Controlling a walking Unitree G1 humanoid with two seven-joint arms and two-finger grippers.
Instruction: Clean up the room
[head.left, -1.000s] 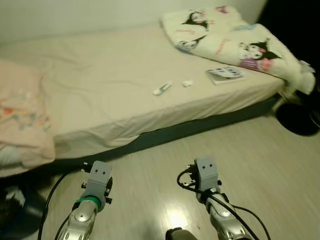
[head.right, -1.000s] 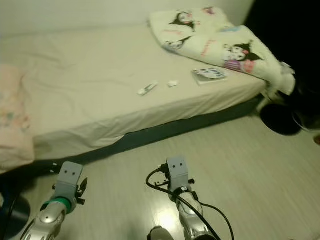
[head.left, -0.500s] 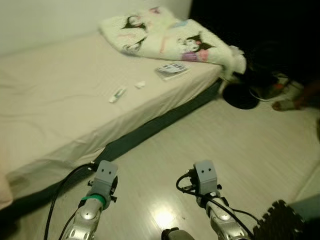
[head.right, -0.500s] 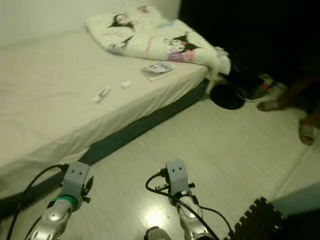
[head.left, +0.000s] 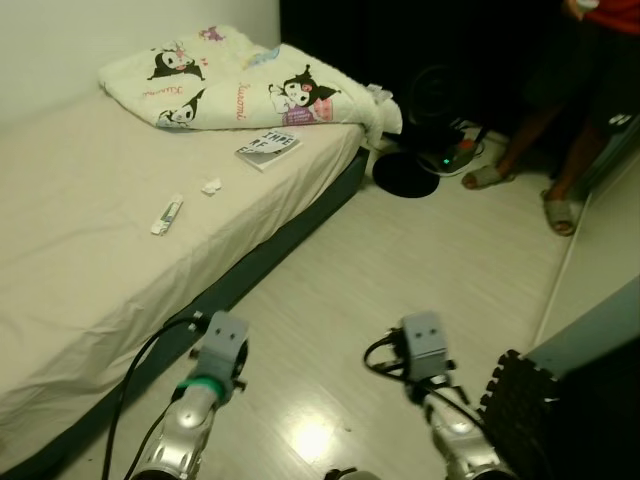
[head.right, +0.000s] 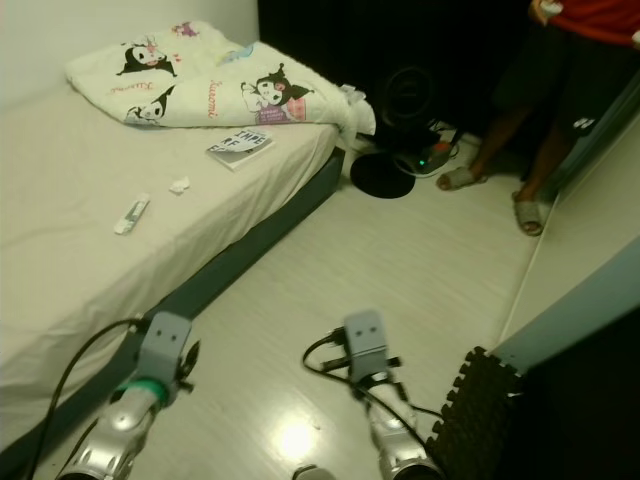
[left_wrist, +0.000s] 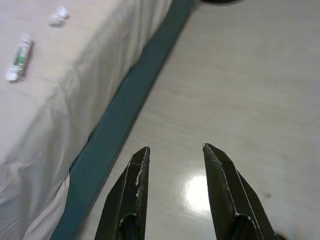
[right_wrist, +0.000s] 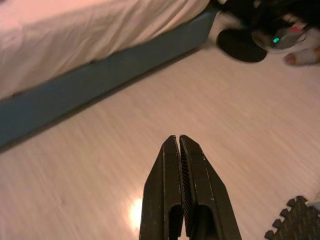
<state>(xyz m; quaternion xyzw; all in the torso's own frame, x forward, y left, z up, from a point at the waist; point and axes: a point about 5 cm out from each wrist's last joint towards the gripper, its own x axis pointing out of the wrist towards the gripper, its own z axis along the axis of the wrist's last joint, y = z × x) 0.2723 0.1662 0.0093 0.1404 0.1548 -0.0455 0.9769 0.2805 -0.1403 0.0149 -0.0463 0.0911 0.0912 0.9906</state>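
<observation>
Pale wood floor (head.left: 420, 260) runs beside a low bed (head.left: 90, 260) with a cream sheet and a dark blue-green base. On the bed lie a small white tube (head.left: 167, 214) with green print, near the floor-side edge, and just beyond it a crumpled white scrap (head.left: 211, 186). Further toward the far end sits a book (head.left: 268, 146) with bold black lettering on its white cover, touching a folded cartoon-print blanket (head.left: 240, 85) that fills the far corner. Off the bed's end a black fan (head.left: 420, 150) stands on the floor, with a person's legs in sandals (head.left: 530, 170) beside it. A dark foam mat (head.left: 520, 410) lies at my right. My left hand (left_wrist: 172, 152) hangs over the floor by the bed base, fingers parted a moderate way and holding nothing. My right hand (right_wrist: 179, 142) hangs over bare floor with its fingers pressed together, empty.
</observation>
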